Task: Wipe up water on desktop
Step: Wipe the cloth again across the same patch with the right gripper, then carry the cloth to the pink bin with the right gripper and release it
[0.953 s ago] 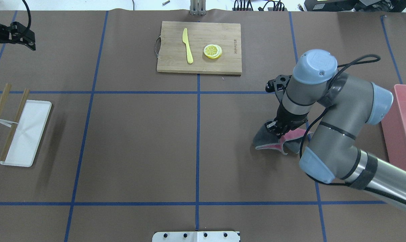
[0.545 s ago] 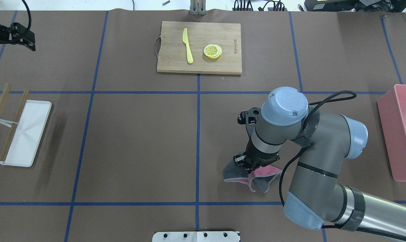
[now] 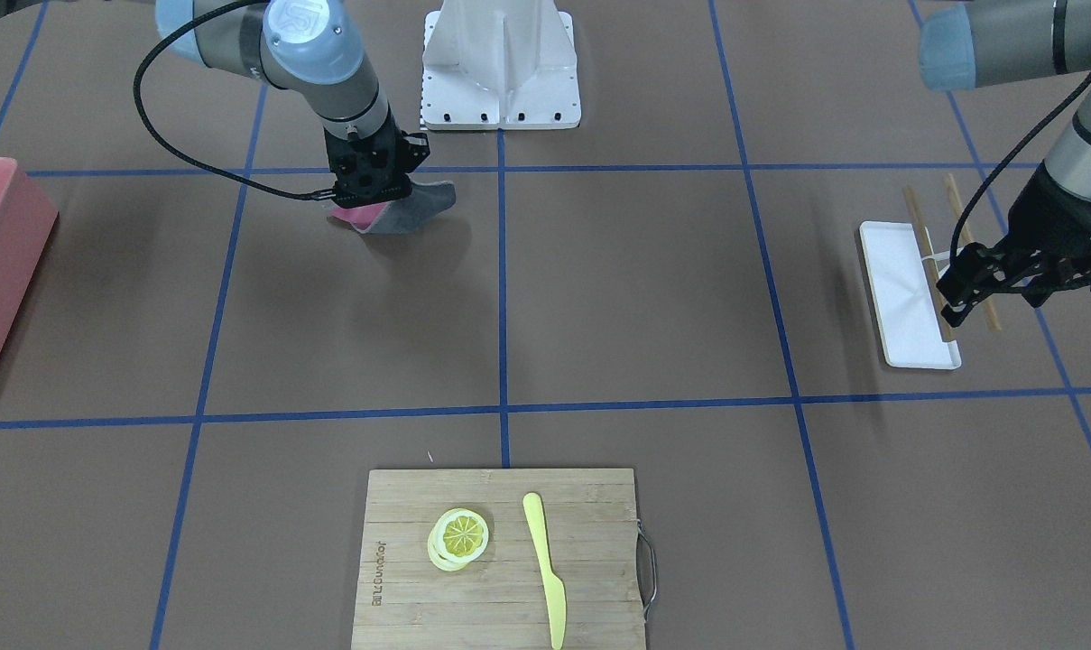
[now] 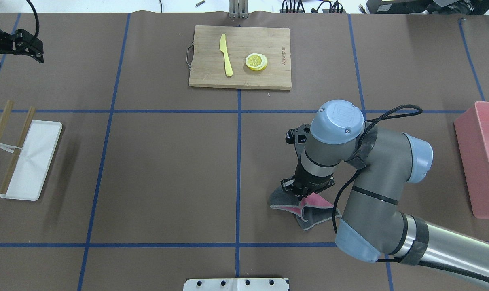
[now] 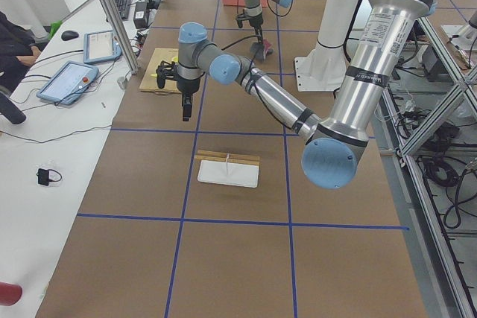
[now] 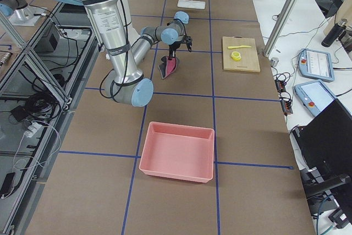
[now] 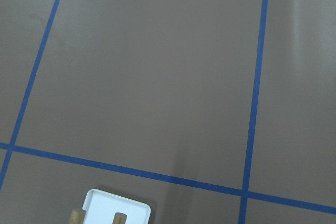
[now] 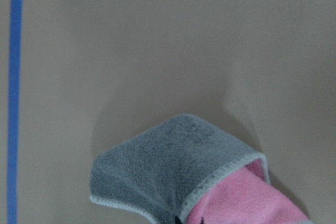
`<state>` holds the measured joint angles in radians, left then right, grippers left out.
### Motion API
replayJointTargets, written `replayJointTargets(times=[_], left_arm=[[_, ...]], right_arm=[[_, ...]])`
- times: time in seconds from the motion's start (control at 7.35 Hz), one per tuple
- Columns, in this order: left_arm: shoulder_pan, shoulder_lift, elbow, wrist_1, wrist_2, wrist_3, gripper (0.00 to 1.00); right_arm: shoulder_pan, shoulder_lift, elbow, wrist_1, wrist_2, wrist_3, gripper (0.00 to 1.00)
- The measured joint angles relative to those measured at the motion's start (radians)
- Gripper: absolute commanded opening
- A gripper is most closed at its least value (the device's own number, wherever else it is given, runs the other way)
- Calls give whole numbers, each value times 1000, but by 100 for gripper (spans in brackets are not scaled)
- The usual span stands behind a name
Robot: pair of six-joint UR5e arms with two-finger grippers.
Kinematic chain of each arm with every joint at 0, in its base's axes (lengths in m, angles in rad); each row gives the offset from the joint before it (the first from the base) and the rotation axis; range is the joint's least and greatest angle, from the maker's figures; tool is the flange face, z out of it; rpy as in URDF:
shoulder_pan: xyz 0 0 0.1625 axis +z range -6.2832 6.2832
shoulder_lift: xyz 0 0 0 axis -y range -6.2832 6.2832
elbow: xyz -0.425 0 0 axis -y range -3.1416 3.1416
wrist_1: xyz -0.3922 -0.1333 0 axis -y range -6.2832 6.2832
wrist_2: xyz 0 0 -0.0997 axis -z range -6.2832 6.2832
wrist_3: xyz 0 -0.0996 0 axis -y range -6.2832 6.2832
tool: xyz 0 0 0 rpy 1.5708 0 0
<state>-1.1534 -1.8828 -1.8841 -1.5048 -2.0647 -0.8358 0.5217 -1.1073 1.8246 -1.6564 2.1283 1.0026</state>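
On desktop (image 4: pixel 167 161), cloth (image 4: pixel 314 218) long-axis L–R

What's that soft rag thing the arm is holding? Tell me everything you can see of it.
The cloth is a fleecy rag, grey on one side and pink on the other, with a pale stitched hem. It is crumpled and folded over, both colours showing. The right pincer pinches it from above, right of the centre tape line in the overhead view, over the desktop; whether it touches there is unclear.

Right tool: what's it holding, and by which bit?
The right tool pinches the cloth by a raised fold near its middle.
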Motion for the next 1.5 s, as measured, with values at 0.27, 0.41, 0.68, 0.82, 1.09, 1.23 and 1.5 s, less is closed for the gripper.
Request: replayJointTargets(times=[0.27,0.41,0.68,0.82,1.09,1.23,1.5], left_arm=[[1,-1,0,0,0,-1,98],[1,-2,-1,0,0,-2,98],[1,-2,-2,0,0,-3,98],[1,-2,-2,0,-1,-2,98],[1,-1,-1,0,0,0,98],[-1,0,-3,0,0,0,98],[-8,27,-18,-4,0,2,98]], right_arm=[[87,-2,-100,56,14,-58,0],[139,-4,-133,61,36,-105,0],[226,-6,-188,61,70,-186,0],[263,-5,-213,61,75,-225,0],[378,-1,-227,44,116,-343,0],[437,0,-197,21,139,-379,0],[546,-24,-76,-17,163,-404,0]])
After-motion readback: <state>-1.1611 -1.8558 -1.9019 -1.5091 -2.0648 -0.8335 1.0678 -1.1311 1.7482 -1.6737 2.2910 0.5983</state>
